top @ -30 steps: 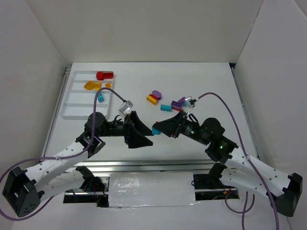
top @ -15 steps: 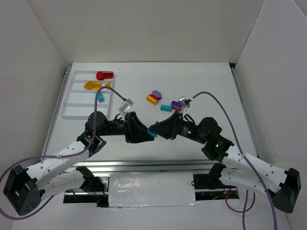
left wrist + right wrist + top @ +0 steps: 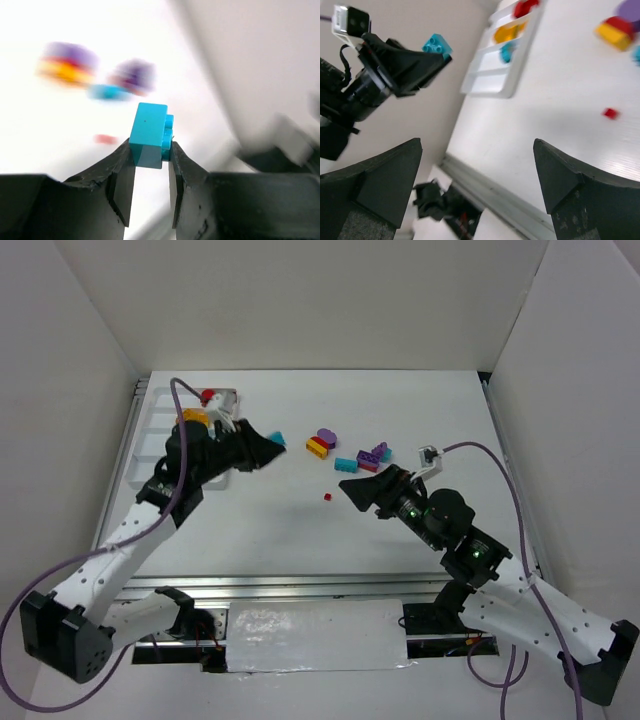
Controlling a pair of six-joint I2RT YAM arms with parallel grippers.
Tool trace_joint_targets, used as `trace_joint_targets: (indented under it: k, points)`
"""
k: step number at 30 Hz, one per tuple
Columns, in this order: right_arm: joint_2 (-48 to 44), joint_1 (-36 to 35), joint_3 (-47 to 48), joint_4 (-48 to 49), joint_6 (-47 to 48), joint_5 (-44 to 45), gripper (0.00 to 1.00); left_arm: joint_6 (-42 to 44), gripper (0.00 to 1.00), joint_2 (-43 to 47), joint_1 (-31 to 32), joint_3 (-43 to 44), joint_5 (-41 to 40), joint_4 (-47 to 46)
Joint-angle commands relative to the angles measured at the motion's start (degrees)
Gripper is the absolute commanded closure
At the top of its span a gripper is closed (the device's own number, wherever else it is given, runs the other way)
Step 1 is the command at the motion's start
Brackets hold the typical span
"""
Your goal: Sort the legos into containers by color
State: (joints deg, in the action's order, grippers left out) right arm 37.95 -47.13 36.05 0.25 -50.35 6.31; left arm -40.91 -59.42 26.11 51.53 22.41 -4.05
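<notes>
White table with white tray far left, loose legos mid-table, tiny red brick nearer.

The top camera looks down from behind the arm bases over the whole white counter. The left wrist camera sits close behind the left gripper; the right looks low across the counter. All three share the small teal plastic brick.

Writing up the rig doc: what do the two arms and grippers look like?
Both arms match: left arm and right arm have white lower links speckled with dark dots, black joints and black bases. A purple cable loops off each. The left gripper and right gripper are black with broad wedge-shaped fingers. The right arm shows green lights.
</notes>
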Motion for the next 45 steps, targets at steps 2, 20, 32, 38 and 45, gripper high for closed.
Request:
trace_joint_targets:
  k: [2,20,32,38,45]
  points:
    - [-5.43,0.99,1.39,-12.38,0.07,14.44,0.00,-1.80,1.00,-10.35,-13.52,8.14,-29.78,26.00]
    - [-5.08,1.43,0.33,-15.72,4.73,6.09,0.00,0.56,0.82,-52.81,-28.13,41.36,-25.05,32.79]
    - [-4.64,1.43,-0.37,-14.76,4.56,5.74,0.00,0.65,0.71,-54.31,-28.39,37.95,-22.94,30.35]
    - [-4.38,1.43,-0.55,-14.58,4.47,5.12,0.00,0.65,0.57,-55.63,-28.39,38.21,-20.74,29.72]
    - [-4.38,1.52,-0.72,-14.67,4.56,5.12,0.00,0.65,0.39,-55.46,-28.48,38.82,-20.83,29.98]
